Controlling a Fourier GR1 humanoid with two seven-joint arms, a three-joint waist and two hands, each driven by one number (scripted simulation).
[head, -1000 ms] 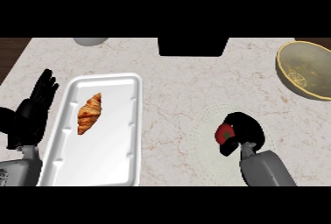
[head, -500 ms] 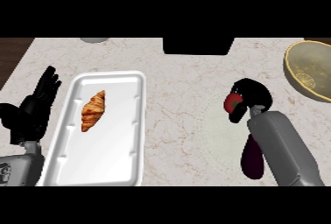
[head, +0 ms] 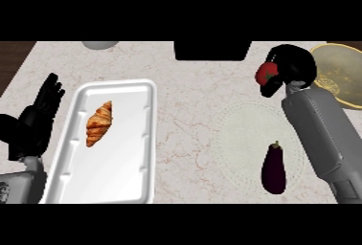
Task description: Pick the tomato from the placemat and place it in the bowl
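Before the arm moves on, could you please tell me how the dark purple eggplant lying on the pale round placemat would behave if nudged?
The dark purple eggplant lies on its side, so it would probably roll sideways. Its glossy skin suggests it could slip under fingers. It looks plump, likely stiff.

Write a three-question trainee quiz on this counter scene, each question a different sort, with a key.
1. True or false: the croissant lies on the white tray.
2. Which thing lies on the placemat? A) tomato B) eggplant C) croissant
3. Fill in: the right hand holds the tomato just left of the ____.

Key:
1. True.
2. B: the eggplant lies there; the tomato is already lifted off.
3. Bowl, at the counter's right edge. The left hand rests open beside the tray.
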